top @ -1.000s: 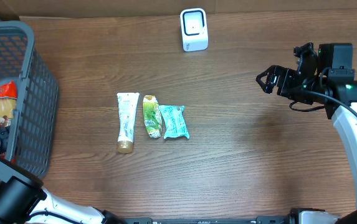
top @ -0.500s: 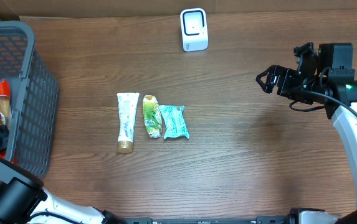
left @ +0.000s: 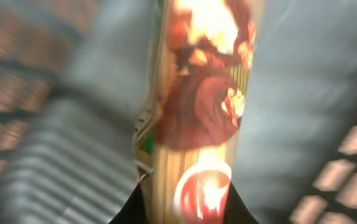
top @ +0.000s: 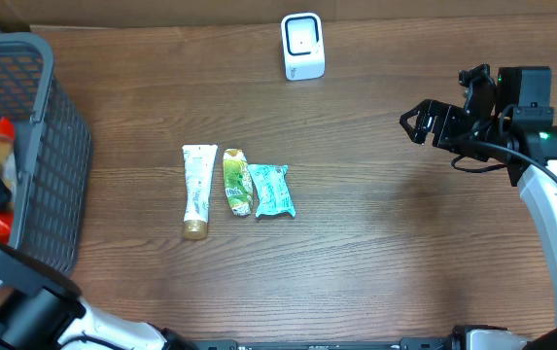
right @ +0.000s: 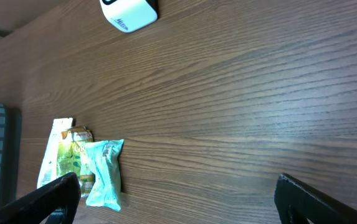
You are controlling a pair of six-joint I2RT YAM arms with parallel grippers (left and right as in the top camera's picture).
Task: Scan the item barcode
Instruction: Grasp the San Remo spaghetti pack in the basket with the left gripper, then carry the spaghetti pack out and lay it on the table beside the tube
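left tool (left: 197, 74) is clamped narrow on a red-and-yellow packet (left: 198, 124), inside the grey basket (top: 64, 146) at the left edge of the surface (top: 375, 253). right tool (top: 417, 124) hangs wide and empty, well apart from the white scanner (top: 303, 46).

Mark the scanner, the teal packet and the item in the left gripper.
scanner (top: 303, 46), overhead view, middle of its white front face.
teal packet (top: 272, 190), overhead view, centre of the wrapper.
red and tan packet (left: 197, 106), left wrist view, its dark red print.
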